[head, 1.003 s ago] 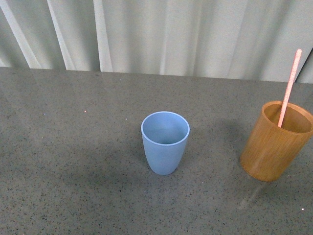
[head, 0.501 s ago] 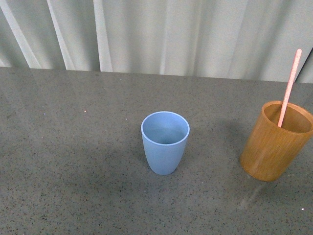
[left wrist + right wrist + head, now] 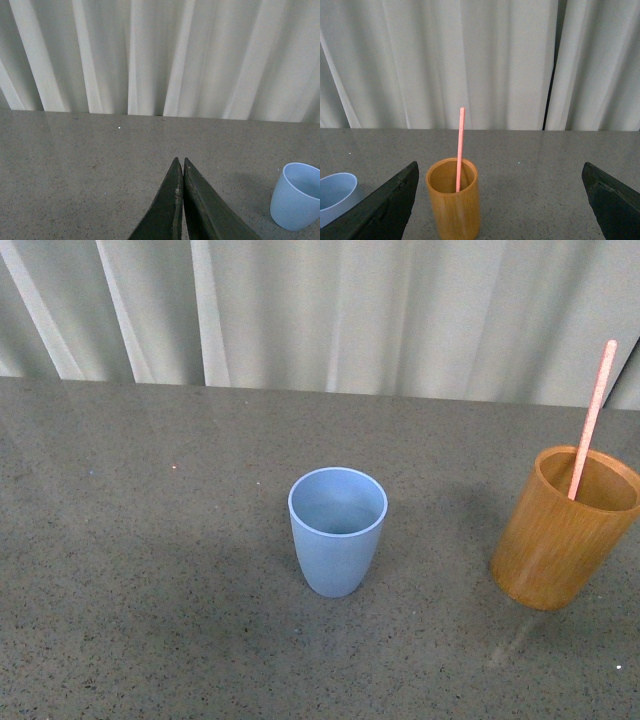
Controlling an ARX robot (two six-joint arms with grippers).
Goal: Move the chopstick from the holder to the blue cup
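The light blue cup stands upright and empty in the middle of the grey table. The orange-brown holder stands at the right, with the salmon-pink chopstick standing in it and leaning against its rim. Neither arm shows in the front view. In the left wrist view my left gripper is shut and empty above bare table, the blue cup off to one side. In the right wrist view my right gripper is wide open, with the holder and chopstick ahead near one finger and the blue cup beyond it.
The grey speckled table runs back to a white pleated curtain. The holder stands close to the right edge of the front view.
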